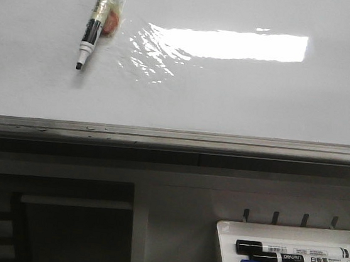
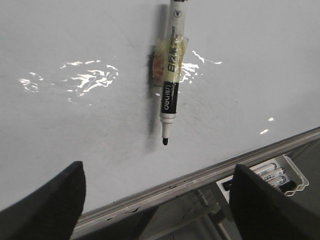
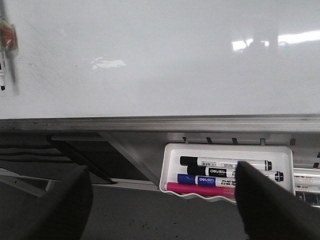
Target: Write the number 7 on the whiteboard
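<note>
Whiteboard (image 1: 241,101): large glossy white surface with a wrinkled glare patch near its middle in the front view; grey metal frame edge along its lower side
Number 7: no stroke can be made out on the board in any view; the surface around the marker tip looks unmarked
Marker on board (image 1: 92,33): white barrel with a black band, wrapped with yellowish clear tape and a small reddish piece beside it; dark tip pointing down toward the frame, well above it
Marker writing: in the left wrist view the black band on this marker (image 2: 170,85) reads "deli", with Chinese characters on the white barrel above it
Left gripper (image 2: 157,200): two dark fingers (image 2: 50,205) stand wide apart, holding nothing, below the marker tip and in front of the frame edge
Right gripper (image 3: 162,205): dark fingers (image 3: 272,200) spread apart, nothing between them, in front of the marker tray
Marker tray (image 1: 224,228): small white tray hung below the board frame at the right, wavy front lip
Tray contents: a black-capped marker (image 3: 225,162) on top, a blue one (image 3: 205,180) with "deli" on its label below, a pink item (image 3: 200,189) at the front; Chinese characters on the white barrels in the front view, smaller print too small to read
</note>
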`<action>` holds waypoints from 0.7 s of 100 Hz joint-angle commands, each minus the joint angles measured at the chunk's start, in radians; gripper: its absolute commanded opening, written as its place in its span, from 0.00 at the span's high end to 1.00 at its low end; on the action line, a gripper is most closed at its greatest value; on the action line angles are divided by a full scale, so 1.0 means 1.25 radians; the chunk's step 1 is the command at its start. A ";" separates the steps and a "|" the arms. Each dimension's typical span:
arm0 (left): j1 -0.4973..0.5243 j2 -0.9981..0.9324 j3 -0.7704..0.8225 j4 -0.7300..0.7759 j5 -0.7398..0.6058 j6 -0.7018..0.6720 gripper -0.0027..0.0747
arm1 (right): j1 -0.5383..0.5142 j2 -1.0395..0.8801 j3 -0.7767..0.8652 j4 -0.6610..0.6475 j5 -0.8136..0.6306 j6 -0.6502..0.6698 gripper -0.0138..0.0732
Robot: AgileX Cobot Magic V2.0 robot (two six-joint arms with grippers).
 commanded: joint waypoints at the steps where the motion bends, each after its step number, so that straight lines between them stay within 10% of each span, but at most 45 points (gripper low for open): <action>1: -0.049 0.057 -0.042 -0.018 -0.117 0.010 0.26 | -0.004 0.008 -0.029 0.022 -0.051 -0.016 0.24; 70: -0.112 0.396 -0.248 0.018 -0.218 0.010 0.30 | -0.004 0.008 -0.029 0.022 -0.051 -0.018 0.24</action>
